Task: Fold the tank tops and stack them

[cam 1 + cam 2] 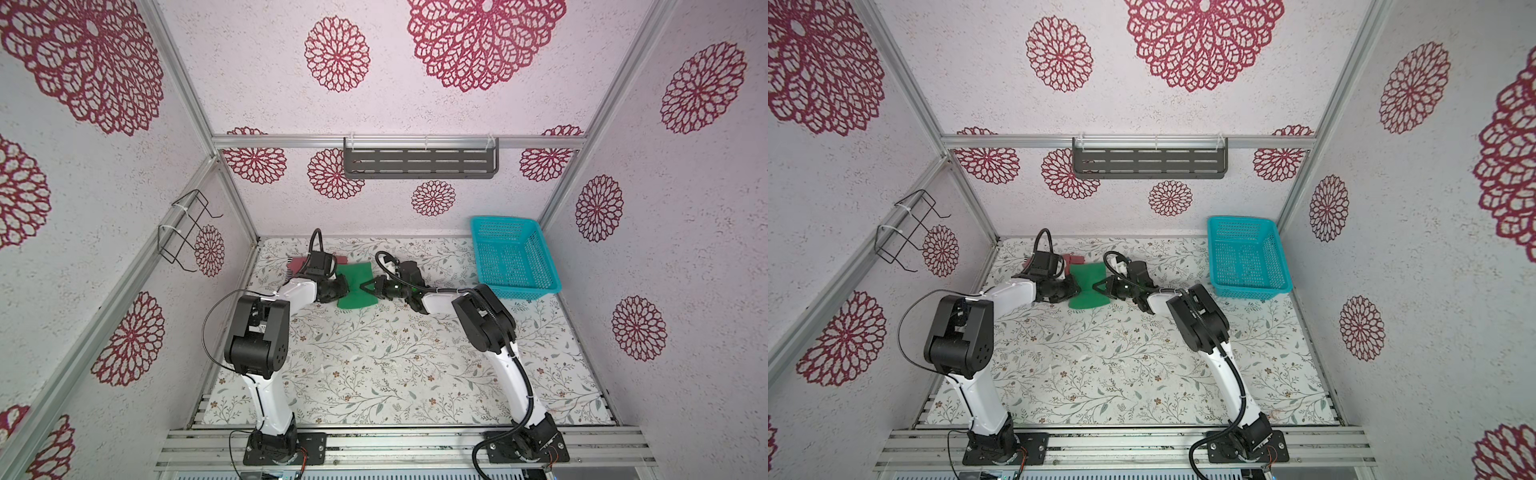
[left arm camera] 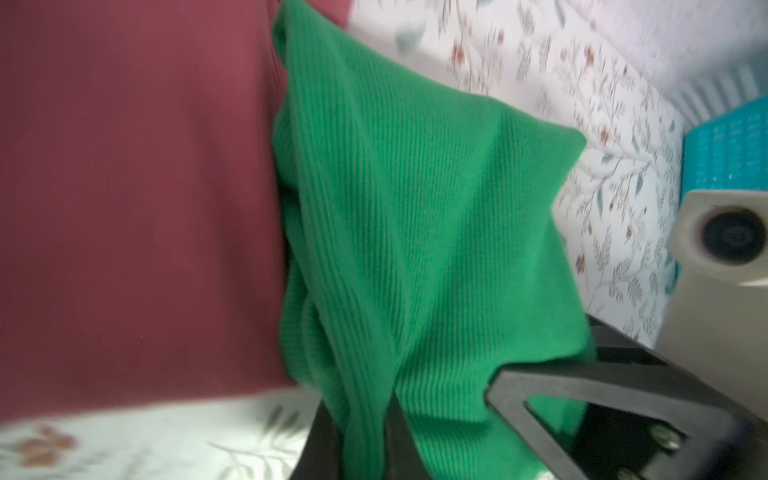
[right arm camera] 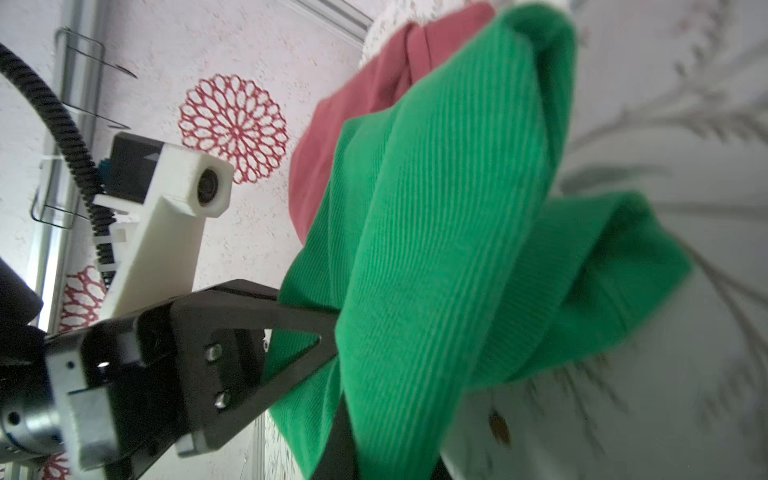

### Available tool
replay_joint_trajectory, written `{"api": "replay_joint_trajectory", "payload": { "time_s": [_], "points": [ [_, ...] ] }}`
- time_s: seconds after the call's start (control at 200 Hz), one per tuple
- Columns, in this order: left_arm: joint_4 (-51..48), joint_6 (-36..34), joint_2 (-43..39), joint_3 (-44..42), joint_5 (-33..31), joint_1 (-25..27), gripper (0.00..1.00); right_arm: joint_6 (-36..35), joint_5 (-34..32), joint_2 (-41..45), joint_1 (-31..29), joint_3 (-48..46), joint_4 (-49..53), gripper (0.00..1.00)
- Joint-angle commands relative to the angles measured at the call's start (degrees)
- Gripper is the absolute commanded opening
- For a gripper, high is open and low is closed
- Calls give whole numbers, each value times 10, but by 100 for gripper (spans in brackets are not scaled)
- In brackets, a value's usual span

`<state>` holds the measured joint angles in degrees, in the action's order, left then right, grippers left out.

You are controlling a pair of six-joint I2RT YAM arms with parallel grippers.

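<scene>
My left hand (image 1: 343,291) is clamped tight on the green tank top (image 1: 355,286). Its dark fingers (image 2: 328,440) pinch a bunched ridge of the ribbed cloth at the top's left edge. My right hand (image 1: 367,286) is closed just as tight on the opposite edge of the same top. In the right wrist view the green cloth (image 3: 436,249) drapes over and around my lower finger.

The two hands face each other, near together, with the cloth gathered between them. In both top views the top is pinched narrow at its middle and flares wider toward the back wall and toward my bases. In the left wrist view the tip of my right hand (image 2: 561,395) lies against the green cloth just beside my own fingers. I think the nearer part of the top rests on the counter (image 1: 374,365), but the view is too poor to say how much of it is lifted.

Just beyond my left hand lies the red-pink tank top (image 1: 297,262), on the counter at the back left, mostly hidden under my left wrist in the top views. In the left wrist view the green cloth hangs in front of it. The edge of the striped tank top (image 1: 289,272) shows beside it on the left.

The teal basket (image 1: 515,257) stands in the back right corner of the counter, well apart from the tops and beyond my right arm.
</scene>
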<state>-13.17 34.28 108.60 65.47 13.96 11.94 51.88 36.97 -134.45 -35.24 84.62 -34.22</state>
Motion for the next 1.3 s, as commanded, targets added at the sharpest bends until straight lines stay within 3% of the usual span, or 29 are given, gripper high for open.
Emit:
{"api": "replay_joint_trajectory", "payload": {
  "time_s": [0.0,0.115,0.255,0.315,0.37,0.54,0.661,0.811,1.186,1.296],
  "points": [
    [47,48,-38,-87,13,35,0,-56,-9,98,8,-97,1,0],
    [83,82,-86,-161,-8,65,1,-76,-21,149,5,-206,12,0],
    [31,87,-164,-185,-40,75,57,-84,-26,179,2,-288,8,0],
    [-5,83,-205,-191,-60,76,72,-87,-31,189,2,-308,8,0],
    [-40,81,-235,-193,-72,75,79,-87,-27,191,2,-317,14,0],
    [-41,109,-234,-230,-60,75,82,-99,-21,191,2,-327,40,0],
    [40,168,-197,-267,-17,94,81,-99,-20,182,3,-325,44,0],
    [122,231,-169,-298,-9,113,85,-105,-22,181,2,-320,49,0],
    [249,307,-100,-323,26,116,93,-132,-33,186,2,-313,83,0],
    [281,344,-123,-360,12,126,93,-139,-37,191,2,-311,92,0]
  ]
}}
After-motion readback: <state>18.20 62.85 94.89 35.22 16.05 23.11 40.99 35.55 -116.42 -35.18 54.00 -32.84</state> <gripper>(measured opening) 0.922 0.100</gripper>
